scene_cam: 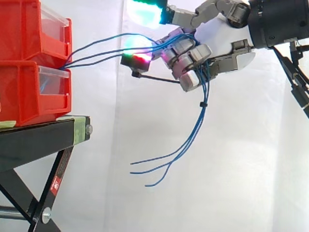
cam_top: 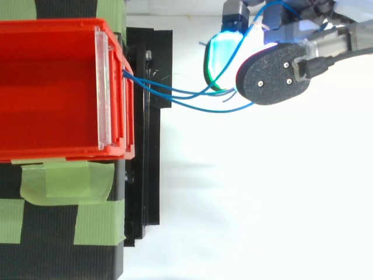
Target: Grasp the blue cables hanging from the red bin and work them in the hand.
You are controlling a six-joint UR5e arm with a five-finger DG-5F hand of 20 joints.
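Behind, white curtain (scene_cam: 241, 183) — red bins (scene_cam: 24, 63) on black stand (scene_cam: 34, 140); hand (scene_cam: 234, 59) clasps cables (scene_cam: 203, 99).

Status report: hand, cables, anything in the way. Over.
Hand shut on blue cables. Cables run from red bin through hand, ends dangling below. No obstruction seen.

Thin blue cables (scene_cam: 202, 96) exit between stacked red bins (scene_cam: 21, 92) and pass through curled fingers (scene_cam: 193, 55). Their free ends hang slack below, curving back.
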